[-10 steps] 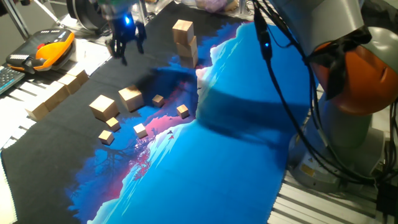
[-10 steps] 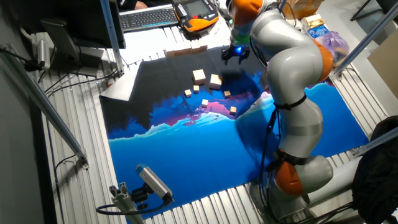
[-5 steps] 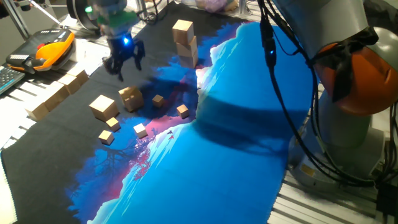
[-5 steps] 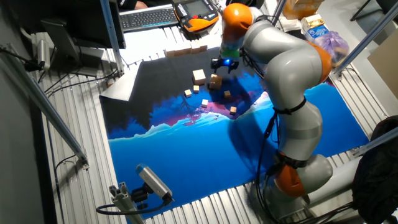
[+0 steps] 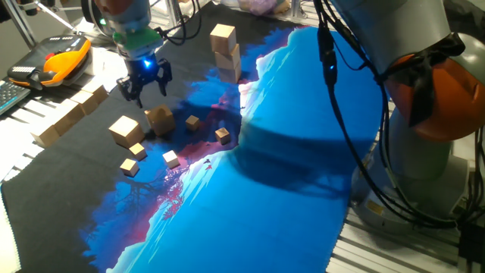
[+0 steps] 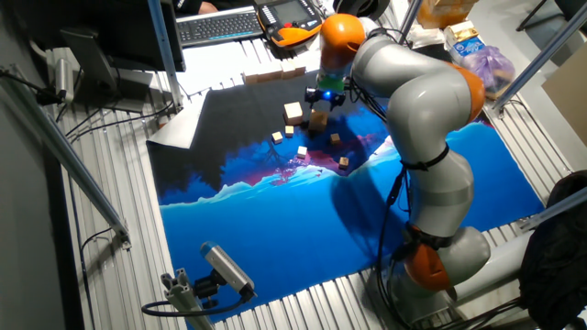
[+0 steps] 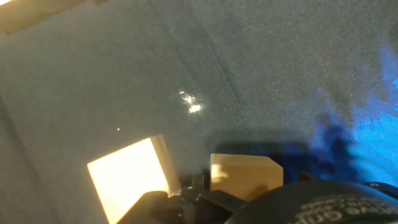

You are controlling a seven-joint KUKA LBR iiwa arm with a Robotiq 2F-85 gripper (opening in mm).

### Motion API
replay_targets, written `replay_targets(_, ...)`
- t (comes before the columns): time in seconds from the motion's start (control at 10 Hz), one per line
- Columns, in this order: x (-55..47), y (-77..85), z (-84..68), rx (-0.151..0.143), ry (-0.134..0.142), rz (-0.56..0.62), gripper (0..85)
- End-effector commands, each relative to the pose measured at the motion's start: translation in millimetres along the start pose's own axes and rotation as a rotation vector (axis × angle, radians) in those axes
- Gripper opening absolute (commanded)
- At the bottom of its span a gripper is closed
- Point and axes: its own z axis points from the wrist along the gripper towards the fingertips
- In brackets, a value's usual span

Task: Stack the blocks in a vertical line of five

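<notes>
Three blocks stand stacked at the back of the black mat. Two more blocks lie loose on the mat: one just below my gripper, the other to its left. Both show in the other fixed view and in the hand view. My gripper hangs open and empty a little above and behind the nearer loose block; it also shows in the other fixed view. In that view my arm hides the stack.
Several tiny tan cubes lie scattered in front of the loose blocks. A row of wooden blocks lies along the mat's left edge. An orange teach pendant sits beyond them. The blue cloth covers the right side.
My gripper has moved forward and down from the mat's far edge to just above the two loose blocks. It stayed open. No block has moved.
</notes>
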Motion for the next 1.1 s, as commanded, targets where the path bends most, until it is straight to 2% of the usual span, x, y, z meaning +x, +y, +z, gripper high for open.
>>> replay_targets(0.0,0.5,0.4,1.0,0.013,-0.006,0.000,68.0)
replay_targets(0.1,1.5,0.3,1.8,0.030,-0.009,0.000,68.0)
replay_targets(0.3,2.6,-2.2,8.6,0.031,-0.008,-0.004,68.0)
replay_targets(0.4,3.0,-3.1,11.6,0.032,-0.005,-0.004,85.0)
replay_targets(0.5,4.4,-4.8,14.5,0.039,-0.005,-0.008,85.0)
replay_targets(0.8,8.0,-6.2,21.3,0.034,-0.015,0.003,85.0)
replay_targets(1.0,10.9,-5.7,32.6,0.028,-0.029,0.006,85.0)
